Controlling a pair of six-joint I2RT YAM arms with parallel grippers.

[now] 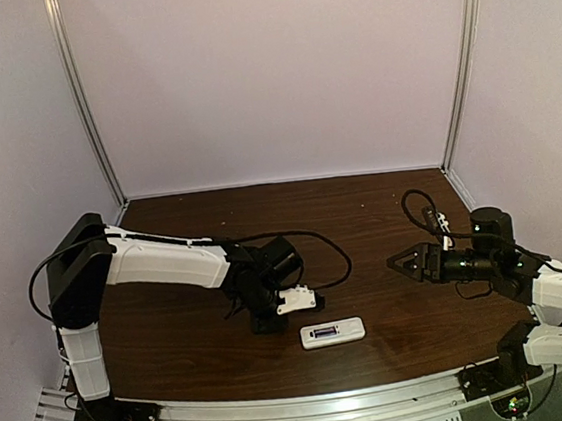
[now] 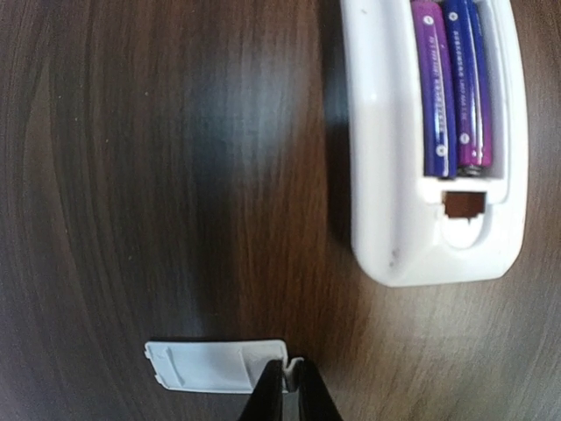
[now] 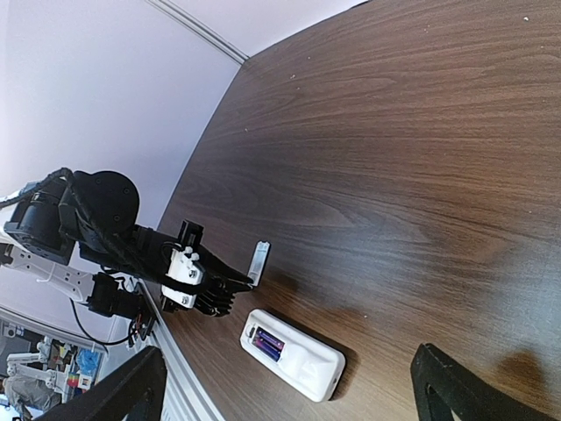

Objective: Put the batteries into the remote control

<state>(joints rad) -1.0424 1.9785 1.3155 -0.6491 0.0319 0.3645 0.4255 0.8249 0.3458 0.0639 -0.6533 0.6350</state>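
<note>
The white remote control (image 1: 332, 333) lies back side up near the front middle of the table. Its compartment is open, and two purple-blue batteries (image 2: 456, 88) lie side by side in it; they also show in the right wrist view (image 3: 268, 343). My left gripper (image 1: 271, 322) is just left of the remote. It is shut (image 2: 290, 386) on one end of the small white cover piece (image 2: 215, 365), which lies flat on the wood (image 3: 259, 261). My right gripper (image 1: 399, 263) is open and empty, well to the right of the remote. Its fingers (image 3: 456, 390) are spread wide.
The dark wooden table (image 1: 362, 212) has pale walls at the back and sides. An aluminium rail (image 1: 302, 414) runs along the near edge. A black cable (image 1: 331, 255) loops from the left arm over the table behind the remote.
</note>
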